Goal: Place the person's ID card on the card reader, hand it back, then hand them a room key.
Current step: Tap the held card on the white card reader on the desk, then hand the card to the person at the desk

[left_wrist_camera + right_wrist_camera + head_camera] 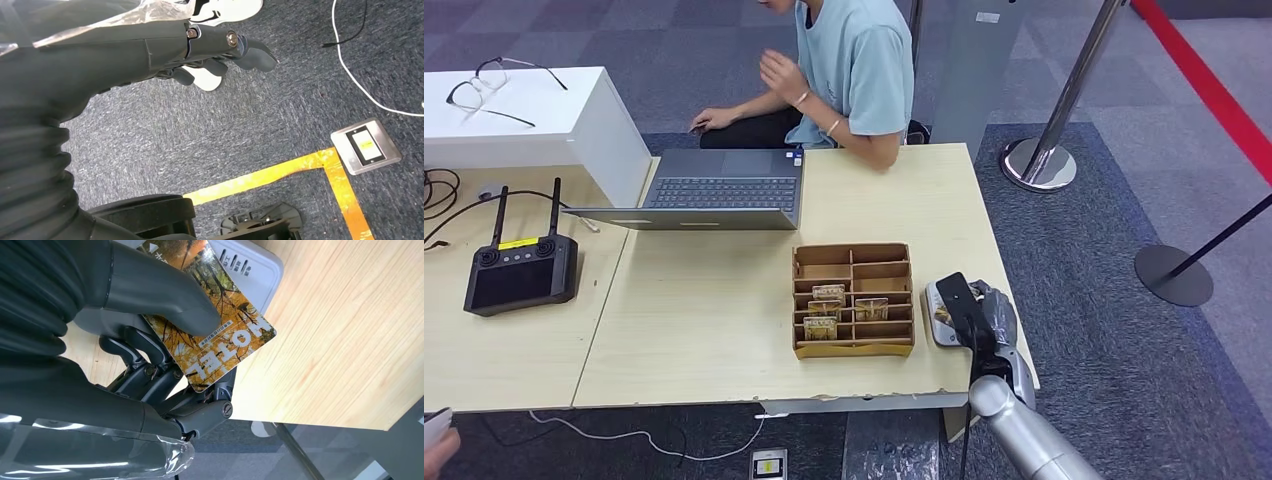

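Wooden tray (902, 349) holds four cards (828, 294) (right hand (984, 318) pinching another)

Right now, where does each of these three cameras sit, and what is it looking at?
Head view: high on the robot, looking down at the table; right hand shows over the card reader.
Left wrist view: behind the left hand, facing the carpet.
Right wrist view: behind the right hand, which holds a card above the card reader.
Head and right wrist views share hand, reader and table.
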